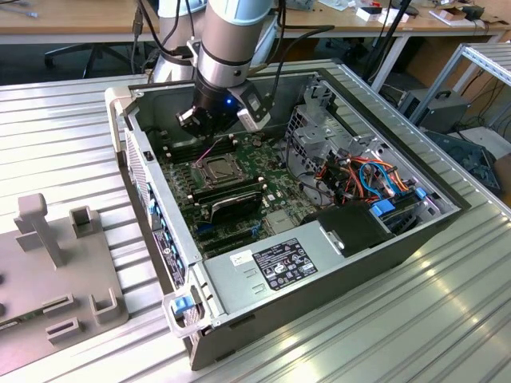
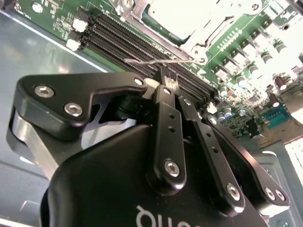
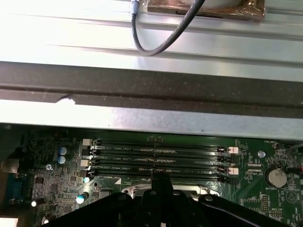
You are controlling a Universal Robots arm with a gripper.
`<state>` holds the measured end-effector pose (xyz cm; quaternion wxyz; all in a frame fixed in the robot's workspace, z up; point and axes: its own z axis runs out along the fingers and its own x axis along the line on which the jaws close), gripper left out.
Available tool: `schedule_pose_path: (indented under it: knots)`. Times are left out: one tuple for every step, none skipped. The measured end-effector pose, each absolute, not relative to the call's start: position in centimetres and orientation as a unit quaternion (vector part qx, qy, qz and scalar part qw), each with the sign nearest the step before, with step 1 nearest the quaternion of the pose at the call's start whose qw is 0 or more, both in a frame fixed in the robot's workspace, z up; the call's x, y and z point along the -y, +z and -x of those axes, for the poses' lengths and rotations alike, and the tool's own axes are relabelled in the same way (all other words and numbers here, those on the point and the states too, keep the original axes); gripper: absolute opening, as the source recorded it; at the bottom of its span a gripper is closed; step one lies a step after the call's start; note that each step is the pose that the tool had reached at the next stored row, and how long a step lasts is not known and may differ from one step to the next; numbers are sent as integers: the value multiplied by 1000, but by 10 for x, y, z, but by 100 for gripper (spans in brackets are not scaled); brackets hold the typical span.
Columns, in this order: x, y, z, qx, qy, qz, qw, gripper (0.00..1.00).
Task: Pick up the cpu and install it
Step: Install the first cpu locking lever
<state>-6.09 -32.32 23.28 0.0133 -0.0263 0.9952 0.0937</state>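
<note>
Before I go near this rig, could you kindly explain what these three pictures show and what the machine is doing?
It is a single robot arm with a gripper at its end. The exterior view looks from off the arm at an open computer case lying on a ribbed metal table, with a grey fixture at that view's left. Both wrist views come from cameras riding on the arm and look at the motherboard and its memory slots. The jaws are shut and seem to hold nothing, poised over the slots beside the socket. The pale square in the socket, seen in the second wrist view, is likely the cpu.
</note>
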Motion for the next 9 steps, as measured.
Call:
schedule_pose_path:
  knots:
    - [323,233,60,-995,94,26,13,11]
    - [323,232,59,-995,94,26,13,11]
    - [323,232,58,-995,94,26,13,11]
    - [323,232,58,-995,94,26,13,11]
    - [323,232,58,-995,94,26,13,11]
    - [323,232,58,-995,94,26,13,11]
    - [323,232,58,-995,94,26,13,11]
    - [323,232,58,-995,94,26,13,11]
    - [323,232,57,-995,94,26,13,11]
